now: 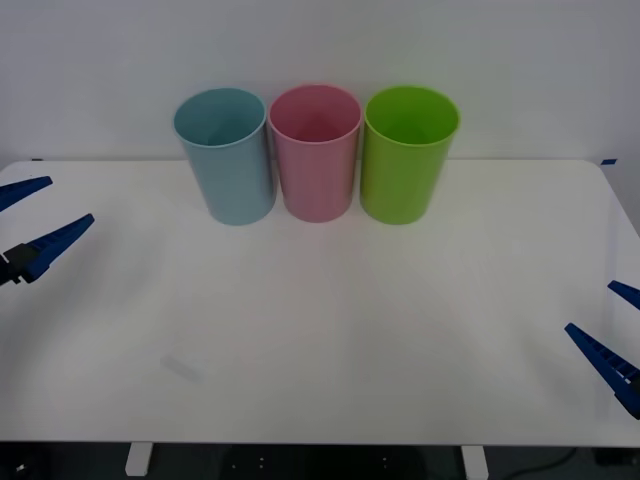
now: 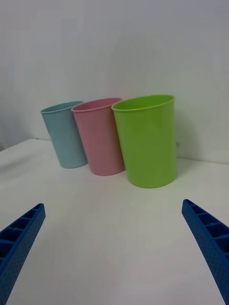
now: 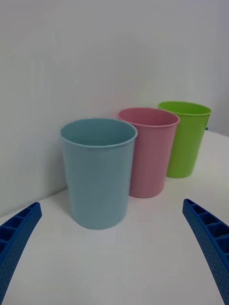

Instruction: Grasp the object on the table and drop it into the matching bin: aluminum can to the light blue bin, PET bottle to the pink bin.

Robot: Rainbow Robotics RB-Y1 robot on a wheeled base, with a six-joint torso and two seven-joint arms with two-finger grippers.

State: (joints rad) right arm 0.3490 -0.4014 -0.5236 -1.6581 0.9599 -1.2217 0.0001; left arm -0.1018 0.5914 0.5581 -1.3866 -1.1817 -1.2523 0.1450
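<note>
Three bins stand upright in a row at the far edge of your table (image 1: 330,330), against the white wall: the blue bin (image 1: 226,155) on the left, the pink bin (image 1: 316,152) in the middle, the green bin (image 1: 406,153) on the right. Blue and pink touch, or very nearly; green sits just beside pink.

Your left gripper (image 1: 38,215) hovers at the table's left edge, level with the bins' bases, fingers spread wide and holding nothing. In its wrist view the blue bin (image 3: 98,171) is nearest, then pink (image 3: 149,151), then green (image 3: 185,138).

Your right gripper (image 1: 618,325) hangs at the right edge, nearer the front, fingers also spread wide and empty. Its wrist view puts green (image 2: 147,140) closest, pink (image 2: 99,136) behind it, blue (image 2: 64,133) farthest.

I cannot tell you where the can is.
</note>
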